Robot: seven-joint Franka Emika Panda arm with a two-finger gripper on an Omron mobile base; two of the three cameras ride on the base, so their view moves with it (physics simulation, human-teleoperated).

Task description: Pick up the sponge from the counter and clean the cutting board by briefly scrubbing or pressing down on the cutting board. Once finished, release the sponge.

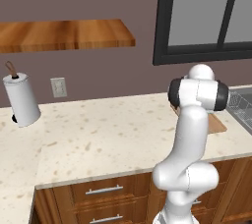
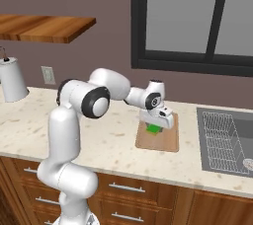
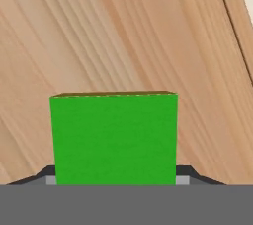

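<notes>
1. Gripper point(image 2: 155, 126) clenched on sponge point(image 2: 155, 129), held low over cutting board point(image 2: 158, 141) on tabletop point(image 2: 118, 142), near sink point(image 2: 226, 140).
2. Press straight down, sponge flat on wood.
3. Scrub briefly, staying inside board edges.
4. Then let go.

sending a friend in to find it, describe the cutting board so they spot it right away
Start at the big dark-framed window and drop down to the beige speckled counter just left of the sink. The cutting board lies flat there, a thin light-brown wooden slab under the robot's pincer, which holds a green sponge over it. It is paler than the wall shelf.
</notes>
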